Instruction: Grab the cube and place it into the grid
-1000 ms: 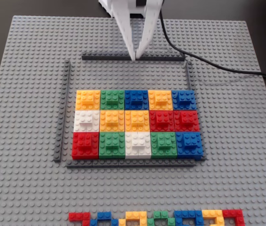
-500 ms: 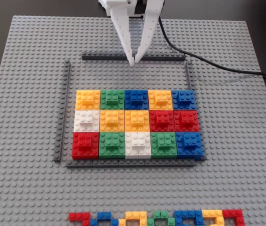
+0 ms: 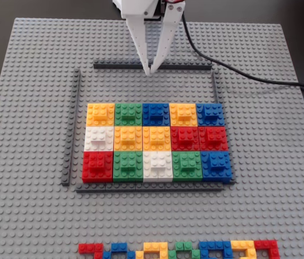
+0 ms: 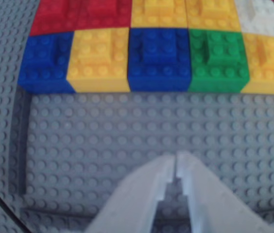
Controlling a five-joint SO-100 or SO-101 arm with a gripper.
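Overhead, the gripper (image 3: 150, 70) hangs closed and empty at the far grey strip (image 3: 114, 66), bare studded baseplate (image 3: 146, 89) separating it from the grid (image 3: 157, 141).

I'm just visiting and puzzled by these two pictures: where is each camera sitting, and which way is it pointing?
Fixed view: stands high at the near edge of the grey baseplate, looking down and forward over the grid; the white gripper reaches in from the top.
Wrist view: rides on the arm, looking past the gripper, tips together, toward the grid.
Shared: both show the gripper, the grid's row nearest the arm and the baseplate.
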